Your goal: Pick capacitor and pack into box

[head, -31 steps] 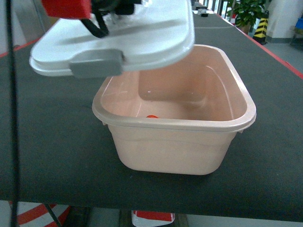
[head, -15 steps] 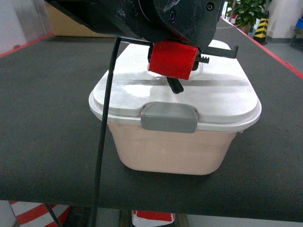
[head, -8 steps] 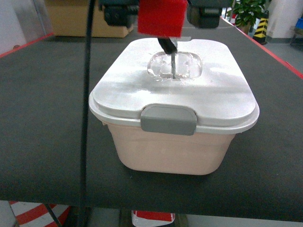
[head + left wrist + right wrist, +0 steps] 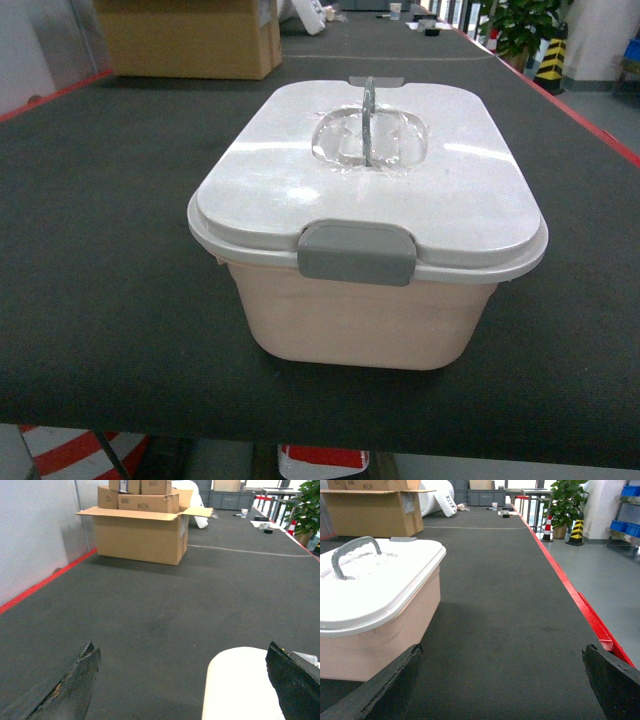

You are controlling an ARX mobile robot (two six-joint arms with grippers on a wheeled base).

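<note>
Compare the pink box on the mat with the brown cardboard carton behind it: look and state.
The box is pale pink plastic with rounded corners; the cardboard carton is brown and square-edged. The box is shut under a white lid with a grey latch; the carton's flaps stand open, with smaller cartons stacked in it. The box is near the robot, the carton far back. Both rest on the dark mat.

A dark grey, felt-like tabletop (image 4: 110, 300) edged with a red strip carries the pale pink rectangular plastic box (image 4: 365, 320), closed under its white lid (image 4: 300, 185). Farther back on the same surface stands an open brown cardboard carton (image 4: 140, 532) with smaller cartons stacked on it.
</note>
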